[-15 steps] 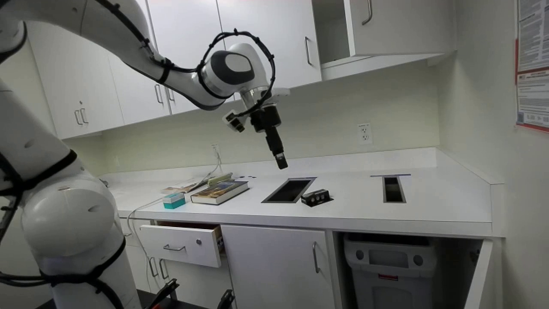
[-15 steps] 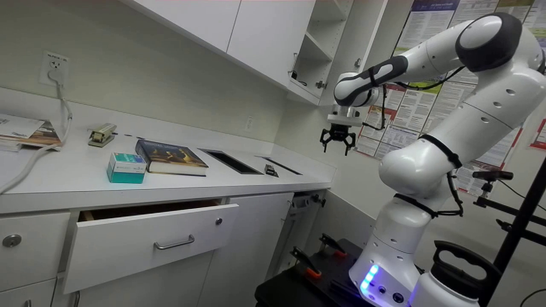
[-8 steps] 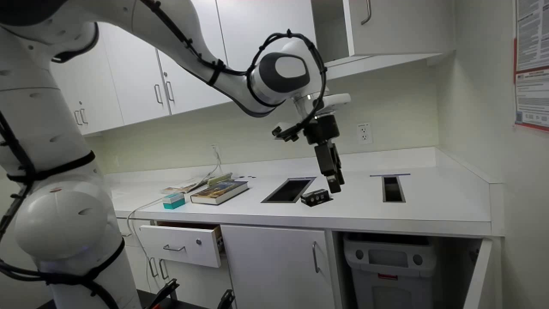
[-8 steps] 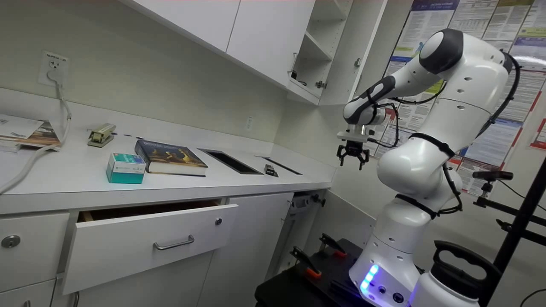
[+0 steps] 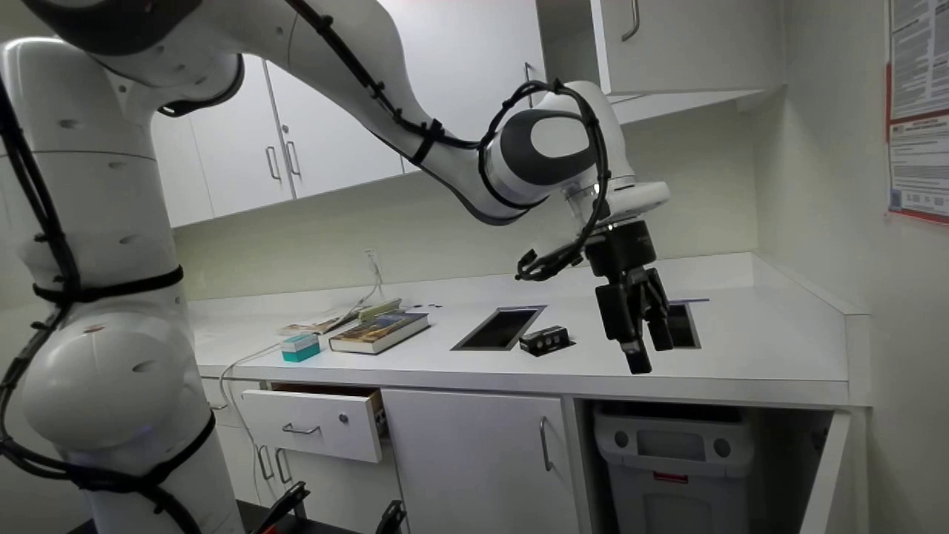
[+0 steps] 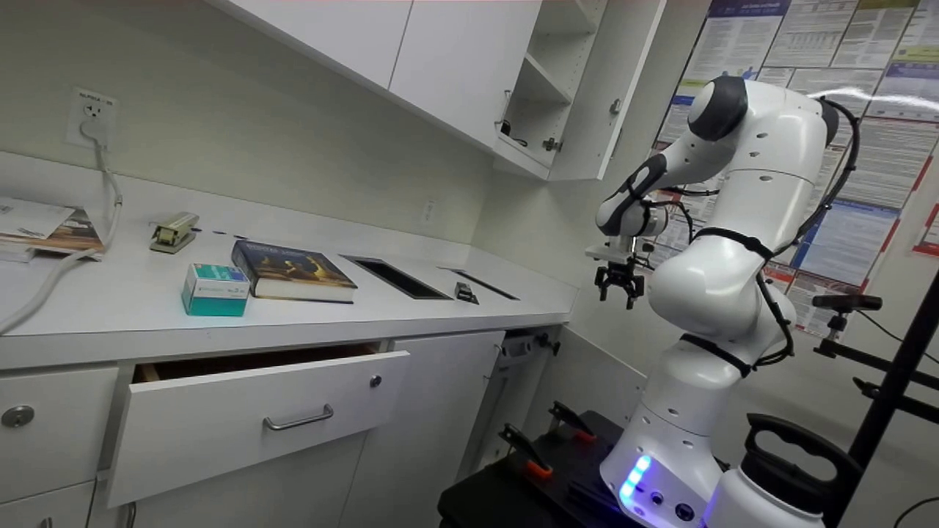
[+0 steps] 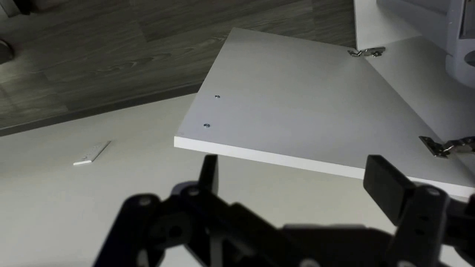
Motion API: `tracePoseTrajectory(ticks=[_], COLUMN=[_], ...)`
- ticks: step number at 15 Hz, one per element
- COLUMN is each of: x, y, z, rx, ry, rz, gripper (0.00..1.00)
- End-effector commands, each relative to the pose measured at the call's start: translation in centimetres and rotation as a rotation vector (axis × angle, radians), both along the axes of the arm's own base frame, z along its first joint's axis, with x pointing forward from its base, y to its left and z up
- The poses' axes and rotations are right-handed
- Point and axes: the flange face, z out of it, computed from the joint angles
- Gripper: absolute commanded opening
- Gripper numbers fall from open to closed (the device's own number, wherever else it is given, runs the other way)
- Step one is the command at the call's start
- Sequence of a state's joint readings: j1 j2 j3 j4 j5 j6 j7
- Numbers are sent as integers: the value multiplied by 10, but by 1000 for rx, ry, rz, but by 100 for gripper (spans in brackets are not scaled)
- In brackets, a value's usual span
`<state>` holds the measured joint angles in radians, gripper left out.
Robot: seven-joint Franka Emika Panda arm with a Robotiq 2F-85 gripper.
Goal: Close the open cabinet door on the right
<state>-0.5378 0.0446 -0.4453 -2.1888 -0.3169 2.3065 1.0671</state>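
Its fingers [image 7: 387,189] spread wide apart, the Robotiq gripper [image 5: 651,356] hangs higher than the white base-cabinet door [image 7: 297,100], which stands open on its hinges [image 7: 432,147] near the gray plastic bin [image 5: 675,445] under the countertop [image 5: 771,345].

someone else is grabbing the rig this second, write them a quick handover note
Hand: open, holding nothing, apart from the cabinet door.
Where: the cabinet door stands open, inner face showing in the wrist view; a bin shows inside.
Done: no closing yet.
Left: swing the cabinet door shut, probably by pushing from its outer side.
Note: a drawer and a wall-cabinet door also stand open; neither seems meant.
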Motion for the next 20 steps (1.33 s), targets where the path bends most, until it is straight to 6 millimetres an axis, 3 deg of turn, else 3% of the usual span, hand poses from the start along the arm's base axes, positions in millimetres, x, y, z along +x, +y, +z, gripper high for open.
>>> tracePoseTrajectory(ticks=[1, 4, 8, 14, 19, 20], x=[3, 4, -13, -46, -53, -53], y=[1, -7, -57, -136, -180, -185], z=[1, 1, -14, -57, -95, -100], rx=[-1, -5, 50, 161, 130, 126], ry=[-2, 0, -5, -41, -44, -43], rz=[2, -20, -116, -139, -175, -180], gripper=[100, 100, 100, 100, 100, 75])
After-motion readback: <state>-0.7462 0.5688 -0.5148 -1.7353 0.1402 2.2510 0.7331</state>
